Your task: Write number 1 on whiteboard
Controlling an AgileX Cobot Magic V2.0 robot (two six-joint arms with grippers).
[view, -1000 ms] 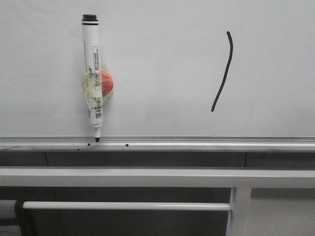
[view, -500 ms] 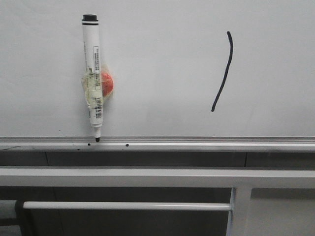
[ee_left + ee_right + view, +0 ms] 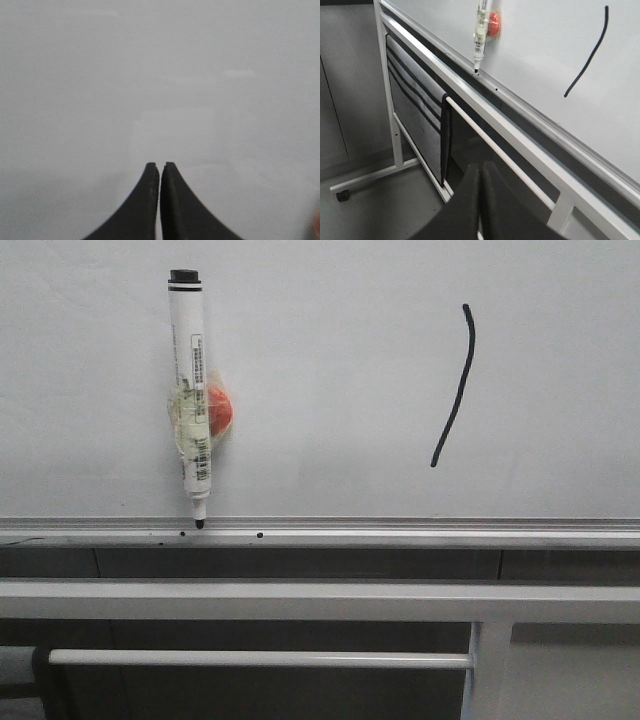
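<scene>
Task seemingly at its close: number 1 (image 3: pixel 455 387) already drawn as a thin black, slightly curved stroke on the right half of the whiteboard (image 3: pixel 330 360), well apart from the marker (image 3: pixel 190 390). Marker parked upright on the left half, stuck there with tape and a red magnet (image 3: pixel 219 408), uncapped tip just touching the bottom rail (image 3: pixel 420 532). Left gripper (image 3: pixel 160 165) pinched together with nothing between the fingers, facing blank board. Right gripper (image 3: pixel 480 167) likewise closed and empty, drawn back low beside the stand, looking up at stroke and marker. Next move, by the look of it, merely retreat to rest; no further writing needed. Neither arm visible from the front. Left wrist view featureless, so distance to board unclear. Label text on marker too small to read.
</scene>
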